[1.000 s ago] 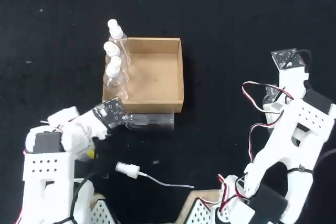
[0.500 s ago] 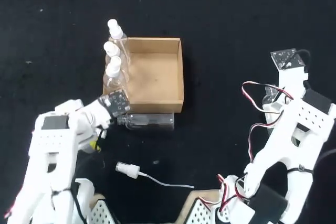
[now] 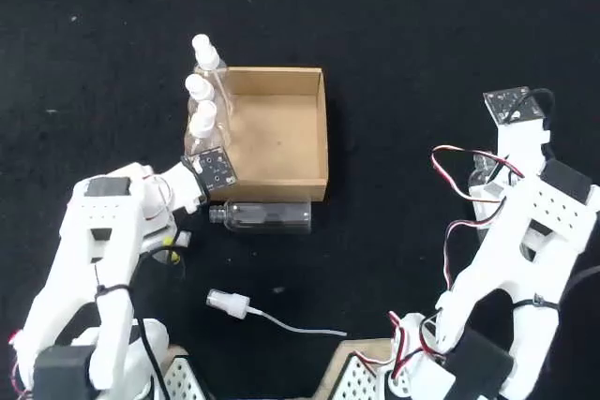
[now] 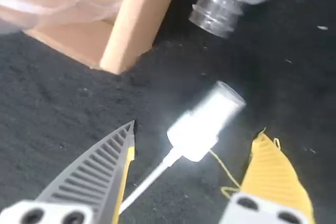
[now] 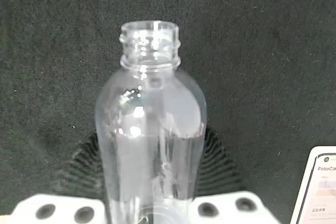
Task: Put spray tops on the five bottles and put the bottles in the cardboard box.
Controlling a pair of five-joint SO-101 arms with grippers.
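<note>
Three bottles with spray tops [image 3: 201, 91] stand along the left wall of the cardboard box [image 3: 309, 128]. A clear bottle [image 3: 262, 216] without a top lies in front of the box, neck to the left [image 4: 218, 11]. A white spray top [image 3: 229, 303] with its thin tube lies on the mat nearer the front. My left gripper [image 3: 176, 243] hovers open left of the lying bottle; another spray top [image 4: 202, 121] appears between its spread fingertips [image 4: 197, 128], untouched. My right gripper [image 5: 152, 174] is shut on an upright open bottle [image 5: 151, 124], which is partly hidden [image 3: 485, 171] behind the arm.
Black mat [image 3: 394, 53] covers the table. The box corner [image 4: 123, 51] is close to my left gripper. A phone with a lit screen lies near the right arm. White arm bases [image 3: 375, 377] crowd the front edge.
My left arm has moved a little and turned, uncovering the lying bottle's neck. The right arm and its bottle have not moved.
</note>
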